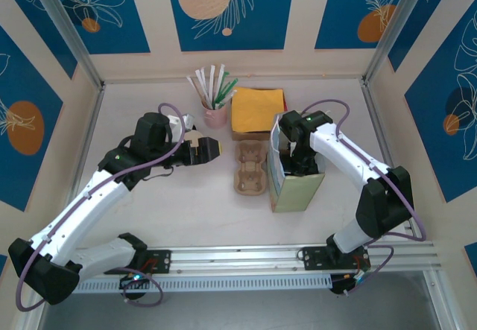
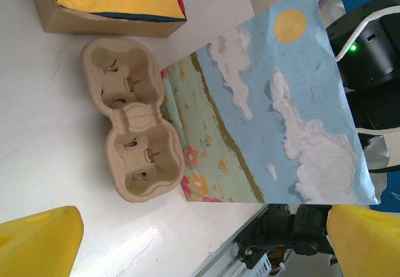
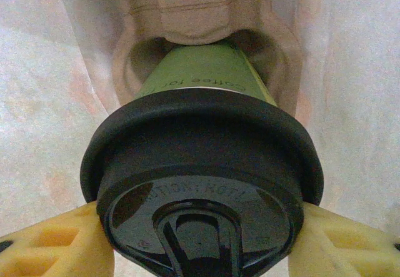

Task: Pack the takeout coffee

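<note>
The takeout coffee (image 3: 200,70) is an olive-green paper cup with a black lid (image 3: 200,164). It stands inside the paper bag (image 1: 298,188), its base in a pocket of a cardboard carrier (image 3: 200,14). My right gripper (image 3: 200,246) reaches down into the bag (image 2: 281,114) and is shut on the lid, one yellow finger (image 3: 56,246) on each side. In the top view the right gripper (image 1: 298,160) is in the bag's mouth. My left gripper (image 1: 205,150) hovers open to the left of an empty cup carrier (image 1: 251,170), and the left wrist view shows nothing between its fingers (image 2: 37,239).
The empty carrier (image 2: 134,120) lies on the table right beside the bag's left side. Behind it are a box of yellow napkins (image 1: 256,112) and a pink cup of straws (image 1: 216,110). Metal rails run along the table's near edge (image 1: 246,259).
</note>
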{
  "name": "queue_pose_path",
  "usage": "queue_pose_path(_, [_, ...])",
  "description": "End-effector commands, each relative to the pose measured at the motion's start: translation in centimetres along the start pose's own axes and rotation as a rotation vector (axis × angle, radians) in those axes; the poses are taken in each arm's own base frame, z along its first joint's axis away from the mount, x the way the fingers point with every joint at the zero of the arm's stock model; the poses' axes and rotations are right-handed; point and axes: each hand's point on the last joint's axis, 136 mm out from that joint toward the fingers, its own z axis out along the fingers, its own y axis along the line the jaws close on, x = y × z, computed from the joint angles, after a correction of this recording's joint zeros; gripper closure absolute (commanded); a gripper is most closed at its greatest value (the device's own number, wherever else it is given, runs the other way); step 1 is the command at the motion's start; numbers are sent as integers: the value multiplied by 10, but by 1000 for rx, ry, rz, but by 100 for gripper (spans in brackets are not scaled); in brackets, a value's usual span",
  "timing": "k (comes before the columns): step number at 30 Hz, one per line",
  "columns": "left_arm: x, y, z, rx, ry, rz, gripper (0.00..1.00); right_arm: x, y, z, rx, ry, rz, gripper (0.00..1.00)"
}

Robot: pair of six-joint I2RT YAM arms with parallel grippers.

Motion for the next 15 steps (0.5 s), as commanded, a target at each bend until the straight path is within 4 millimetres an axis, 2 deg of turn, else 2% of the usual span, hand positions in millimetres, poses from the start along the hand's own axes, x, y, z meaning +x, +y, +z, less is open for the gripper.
queue_pose_path(1, [-5, -12, -8, 24, -13, 20, 0, -2, 1, 25, 4, 49, 0, 43])
queue_pose_path(15, [-6, -7, -10, -5, -21, 16, 0, -4, 2, 27, 4, 52, 0, 43])
